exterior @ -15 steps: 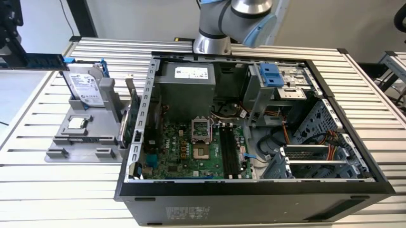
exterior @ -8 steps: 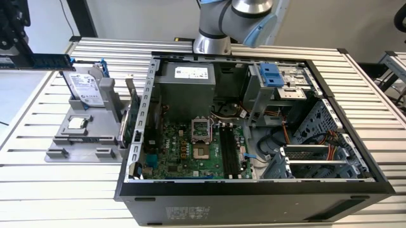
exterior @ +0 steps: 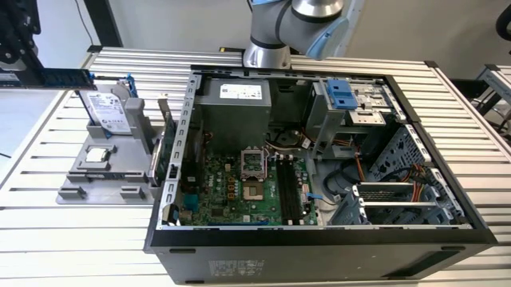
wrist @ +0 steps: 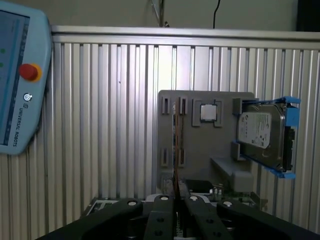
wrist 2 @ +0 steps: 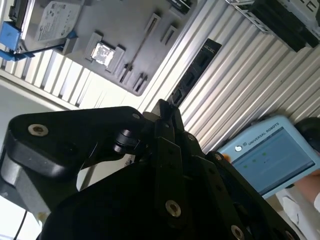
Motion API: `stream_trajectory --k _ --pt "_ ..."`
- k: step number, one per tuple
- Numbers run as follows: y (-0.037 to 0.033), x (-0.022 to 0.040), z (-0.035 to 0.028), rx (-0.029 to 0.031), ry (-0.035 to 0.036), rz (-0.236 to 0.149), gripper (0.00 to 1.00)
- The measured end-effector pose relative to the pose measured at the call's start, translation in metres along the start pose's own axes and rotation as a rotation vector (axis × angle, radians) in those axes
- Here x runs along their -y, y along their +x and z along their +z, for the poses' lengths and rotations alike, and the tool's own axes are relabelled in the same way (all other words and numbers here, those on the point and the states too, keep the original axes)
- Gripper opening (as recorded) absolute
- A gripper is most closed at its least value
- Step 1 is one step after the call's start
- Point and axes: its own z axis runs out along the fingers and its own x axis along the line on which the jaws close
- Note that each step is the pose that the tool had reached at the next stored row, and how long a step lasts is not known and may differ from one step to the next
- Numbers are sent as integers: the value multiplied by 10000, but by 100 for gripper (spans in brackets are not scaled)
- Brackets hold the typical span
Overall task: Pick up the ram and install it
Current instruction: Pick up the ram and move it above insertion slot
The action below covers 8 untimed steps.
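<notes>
1. Far to the exterior view's left of the open computer case (exterior: pixel 319 239), well apart from it and above the slatted table (exterior: pixel 48 239), the gripper (exterior: pixel 18 67) has its jaws pinched on the ram (exterior: pixel 57 78). In the first wrist view the fingers (wrist: pixel 161 210) press on either face of the board, which shows edge-on as a thin line
2. The ram is a long, narrow, thin dark-green stick with darker patches along its face, held level with its free end pointing toward the case. The picture's edge cuts off the far end, so I cannot tell where along its length the grip falls
3. I judge it light and stiff but fragile: a thin board can crack if bent, and its smooth faces may pivot in a narrow pinch. The flat faces are the sound place to hold it, clear of the contact edge
4. Just beside the case, on the exterior view's left of it, sits a grey holder tray (exterior: pixel 104 173) carrying an upright hard drive (exterior: pixel 108 110) and a small square chip (exterior: pixel 96 155)
5. Inside the case lies the motherboard (exterior: pixel 231 185), and its long dark memory slots (exterior: pixel 291 191) look unfilled, so the ram is picked up but not yet installed
</notes>
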Motion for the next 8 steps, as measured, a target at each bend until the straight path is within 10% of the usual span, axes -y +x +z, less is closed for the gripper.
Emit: stream_trajectory --k 8 --pt "1 120 32 0 1 1 0"
